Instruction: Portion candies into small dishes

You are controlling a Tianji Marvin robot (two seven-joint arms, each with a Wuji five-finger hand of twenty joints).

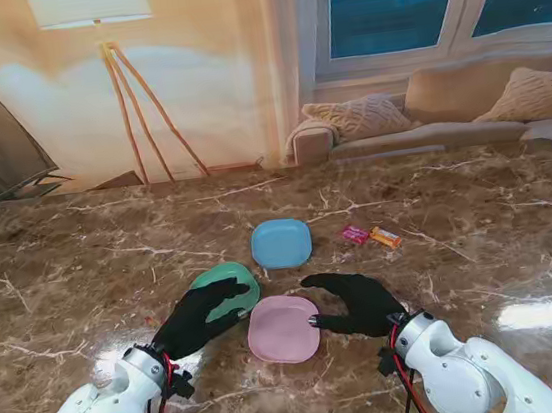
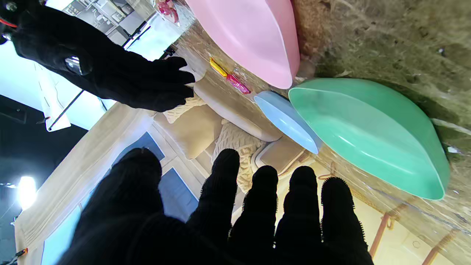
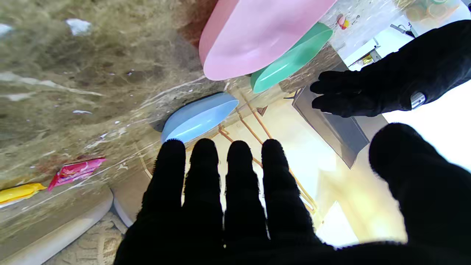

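Note:
Three small dishes sit mid-table: a blue dish (image 1: pixel 282 243) farthest from me, a green dish (image 1: pixel 234 275) to its left and a pink dish (image 1: pixel 284 328) nearest me. Two wrapped candies lie right of the blue dish, a pink candy (image 1: pixel 355 234) and an orange candy (image 1: pixel 387 237). My left hand (image 1: pixel 201 316) hovers over the green dish's near edge, fingers spread, holding nothing. My right hand (image 1: pixel 353 302) is open beside the pink dish's right rim. The wrist views show the pink dish (image 2: pixel 254 36), green dish (image 2: pixel 368 132), blue dish (image 3: pixel 198 117) and both candies (image 3: pixel 73 171).
The brown marble table (image 1: pixel 82 271) stretches wide on all sides of the dishes. Beyond its far edge stand a floor lamp (image 1: pixel 110 45) and a beige sofa (image 1: pixel 446 110) with cushions.

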